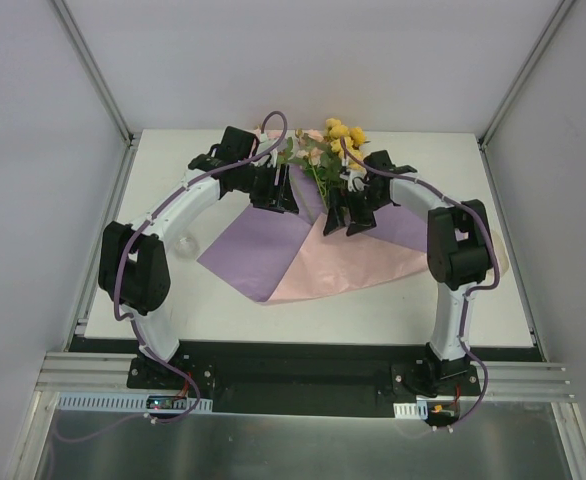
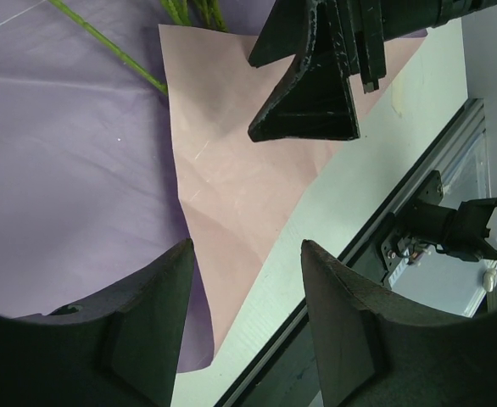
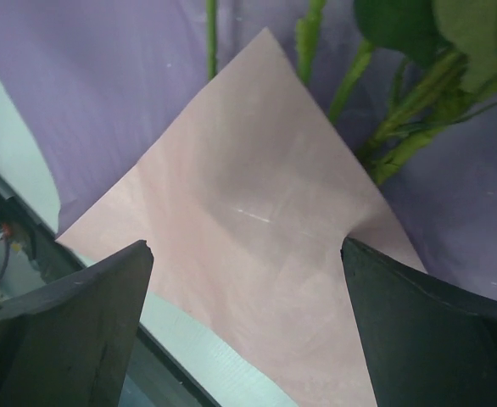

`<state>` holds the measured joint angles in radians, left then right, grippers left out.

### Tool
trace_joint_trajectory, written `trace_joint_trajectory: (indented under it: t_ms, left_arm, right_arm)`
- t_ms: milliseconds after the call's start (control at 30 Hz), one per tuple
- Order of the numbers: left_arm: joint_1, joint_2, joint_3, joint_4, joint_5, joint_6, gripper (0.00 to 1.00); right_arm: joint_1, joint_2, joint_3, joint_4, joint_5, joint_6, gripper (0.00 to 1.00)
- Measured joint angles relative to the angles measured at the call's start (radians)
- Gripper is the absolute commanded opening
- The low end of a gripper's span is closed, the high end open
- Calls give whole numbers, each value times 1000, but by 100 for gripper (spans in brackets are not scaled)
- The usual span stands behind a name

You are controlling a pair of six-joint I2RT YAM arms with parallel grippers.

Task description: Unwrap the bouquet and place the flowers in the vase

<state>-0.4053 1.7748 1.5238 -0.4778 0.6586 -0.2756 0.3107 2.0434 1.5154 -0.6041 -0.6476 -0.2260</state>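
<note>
The left gripper holds its fingers partly spread, empty, above the folded purple-and-pink paper sheet. The right gripper gapes wide, also empty. The green-stemmed pink, yellow and cream flowers lie just beyond its fingertips.

No text, label, brand, number or sign is legible in any view. The small electronic module on the rail at the left arm's base is too small and too blurred for any marking on it to be read. The same applies to the second module at the right arm's base.
</note>
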Motion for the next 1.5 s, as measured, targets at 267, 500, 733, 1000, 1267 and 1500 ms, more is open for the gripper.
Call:
trace_joint_trajectory:
  t_ms: [267, 500, 733, 1000, 1267, 1500]
  left_arm:
    - [0, 0, 2, -1, 0, 1, 53]
    - [0, 6, 3, -3, 0, 1, 52]
    - [0, 6, 6, -7, 0, 1, 53]
    - [-2, 6, 6, -8, 0, 2, 53]
    - [-27, 6, 6, -9, 5, 2, 53]
    - [-28, 6, 6, -10, 13, 2, 53]
  right_arm:
    - [-52, -1, 0, 24, 182, 18, 96]
    - [-68, -2, -23, 52, 105, 12, 96]
    - [-58, -64, -155, 94, -77, 21, 97]
    - [-17, -375, -304, 106, -115, 54, 97]
    - [75, -712, -597, 105, -51, 147, 96]
    - [95, -1052, -752, -29, 72, 288, 96]
